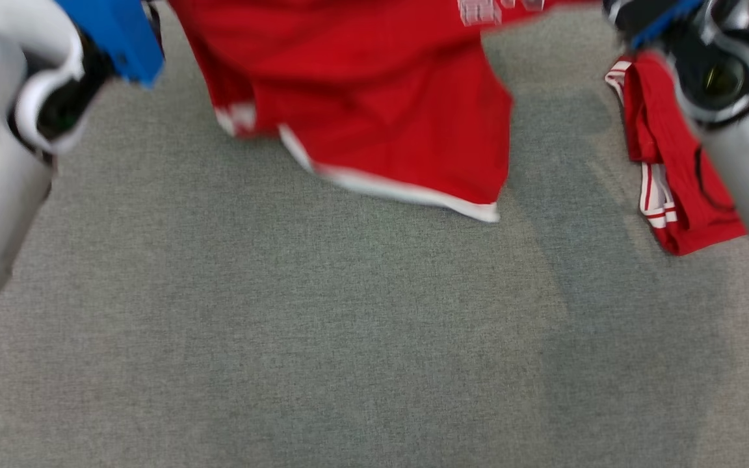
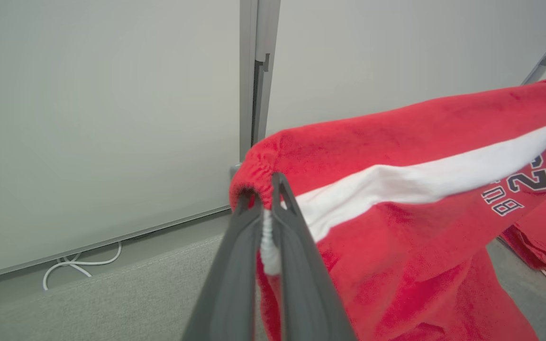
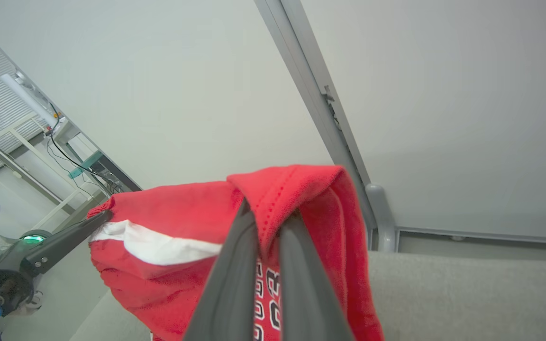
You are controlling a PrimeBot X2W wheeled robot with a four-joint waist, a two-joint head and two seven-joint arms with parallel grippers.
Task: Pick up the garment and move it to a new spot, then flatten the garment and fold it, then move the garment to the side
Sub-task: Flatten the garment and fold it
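As the left gripper (image 2: 261,194) and right gripper (image 3: 269,215) each pinch shut on the red garment (image 1: 381,97), it hangs at the frame's top centre; wide grey surface (image 1: 283,338) spreads below, another red cloth (image 1: 673,195) lying upper right.

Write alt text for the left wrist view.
The left gripper has its dark fingers shut on the bunched edge of a red garment with a white stripe, held up before a pale wall. A white cable lies at the wall's foot.
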